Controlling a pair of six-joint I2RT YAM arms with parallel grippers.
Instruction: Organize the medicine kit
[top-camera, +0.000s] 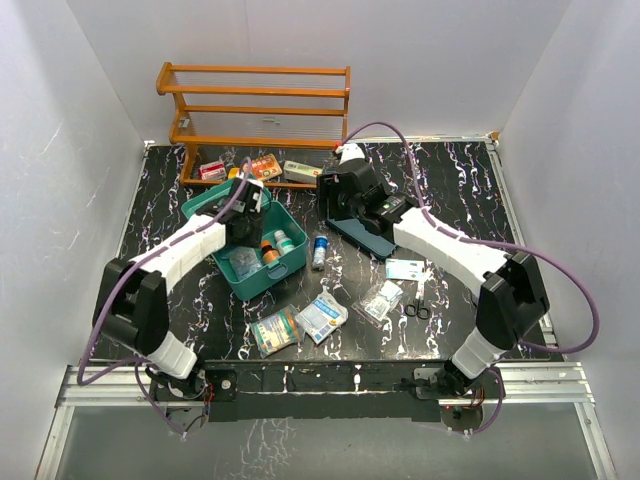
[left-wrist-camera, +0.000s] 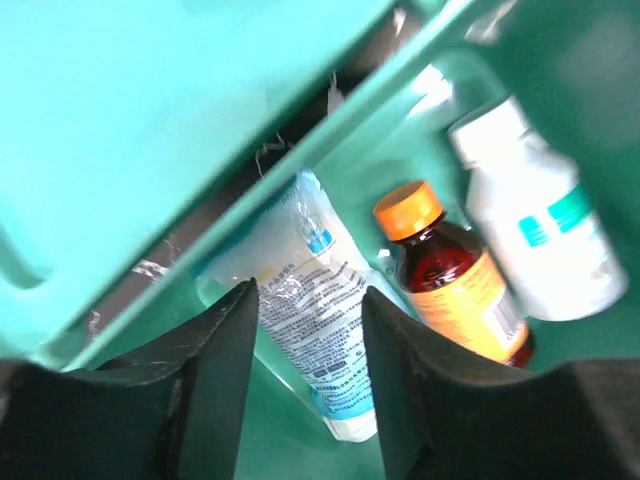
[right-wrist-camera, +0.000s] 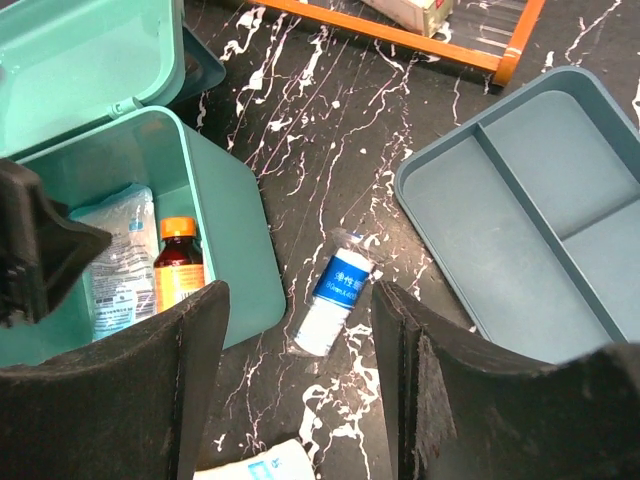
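The teal-green medicine kit stands open at centre left, its lid tipped back. Inside lie a printed plastic packet, a brown bottle with an orange cap and a white bottle with a teal label. My left gripper is open and empty, low inside the kit, with its fingers astride the packet. My right gripper is open and empty, held high over the table near a blue-labelled bandage roll, which lies beside the kit.
A flat dark teal three-compartment tray lies right of the roll. The orange wooden rack stands at the back with small boxes under it. Loose packets and scissors lie near the front.
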